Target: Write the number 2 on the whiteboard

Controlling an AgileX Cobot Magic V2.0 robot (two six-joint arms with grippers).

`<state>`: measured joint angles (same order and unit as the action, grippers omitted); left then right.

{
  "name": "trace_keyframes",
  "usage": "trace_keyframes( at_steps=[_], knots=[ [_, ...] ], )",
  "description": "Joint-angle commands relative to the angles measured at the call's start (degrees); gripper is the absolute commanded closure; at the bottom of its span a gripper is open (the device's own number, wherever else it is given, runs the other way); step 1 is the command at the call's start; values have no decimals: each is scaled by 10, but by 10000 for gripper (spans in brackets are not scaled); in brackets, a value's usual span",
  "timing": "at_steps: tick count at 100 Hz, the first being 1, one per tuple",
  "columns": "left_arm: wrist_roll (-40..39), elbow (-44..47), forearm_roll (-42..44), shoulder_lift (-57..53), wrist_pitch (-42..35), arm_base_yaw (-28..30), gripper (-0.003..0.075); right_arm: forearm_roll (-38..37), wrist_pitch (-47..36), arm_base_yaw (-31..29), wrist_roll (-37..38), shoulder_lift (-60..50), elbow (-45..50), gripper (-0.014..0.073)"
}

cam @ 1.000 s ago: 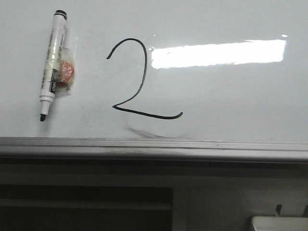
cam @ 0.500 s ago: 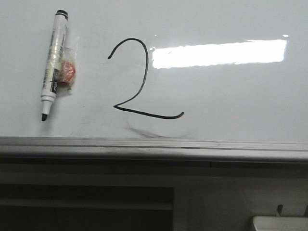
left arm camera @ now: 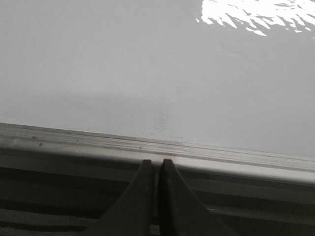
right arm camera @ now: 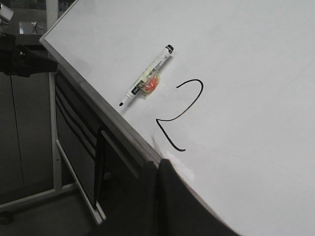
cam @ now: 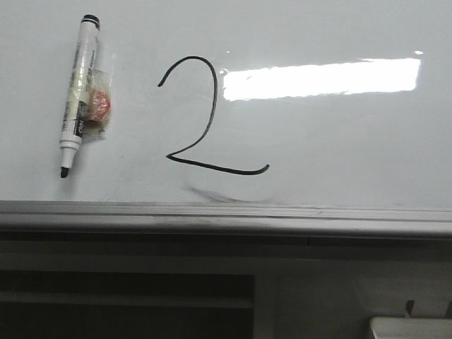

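Observation:
A thin black number 2 (cam: pixel 205 120) is drawn on the glossy whiteboard (cam: pixel 339 141), left of a bright light reflection. It also shows in the right wrist view (right arm camera: pixel 179 115). A black-capped marker (cam: pixel 79 95) with a red patch lies on the board left of the digit, tip toward the grey edge rail (cam: pixel 226 215); it shows in the right wrist view (right arm camera: pixel 147 81) too. My left gripper (left arm camera: pixel 156 164) is shut and empty, at the rail. My right gripper (right arm camera: pixel 158 164) is shut and empty, at the board's edge below the digit. Neither gripper shows in the front view.
A faint grey curved smudge (cam: pixel 215 194) lies under the digit near the rail. A dark slotted panel (cam: pixel 127 296) sits below the rail. A white tray corner (cam: pixel 413 328) shows at the lower right. The board's stand legs (right arm camera: pixel 54 147) show in the right wrist view.

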<state>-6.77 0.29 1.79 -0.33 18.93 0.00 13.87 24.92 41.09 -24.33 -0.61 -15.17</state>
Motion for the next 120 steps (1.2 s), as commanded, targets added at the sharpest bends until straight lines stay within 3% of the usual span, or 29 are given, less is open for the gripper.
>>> trace_keyframes(
  at_steps=[1,15,26,46,60,87,120],
  knots=[
    [-2,16,0,-15,-28,2,739,-40,-53,-9,2,-8,-8,644],
    [-2,16,0,-15,-28,2,740,-124,-131,-67,107,-8,9,644],
    [-2,16,0,-15,-28,2,739,-148,-181,-157,129,-8,40,644],
    [-2,16,0,-15,-28,2,740,-93,-225,-363,131,-8,118,644],
    [-2,16,0,-15,-28,2,739,-83,-232,-451,132,-10,162,644],
    [-2,16,0,-15,-28,2,739,-150,-82,-481,185,-13,171,644],
    [-2,16,0,-15,-28,2,740,-150,-82,-481,185,-13,171,644]
  ],
)
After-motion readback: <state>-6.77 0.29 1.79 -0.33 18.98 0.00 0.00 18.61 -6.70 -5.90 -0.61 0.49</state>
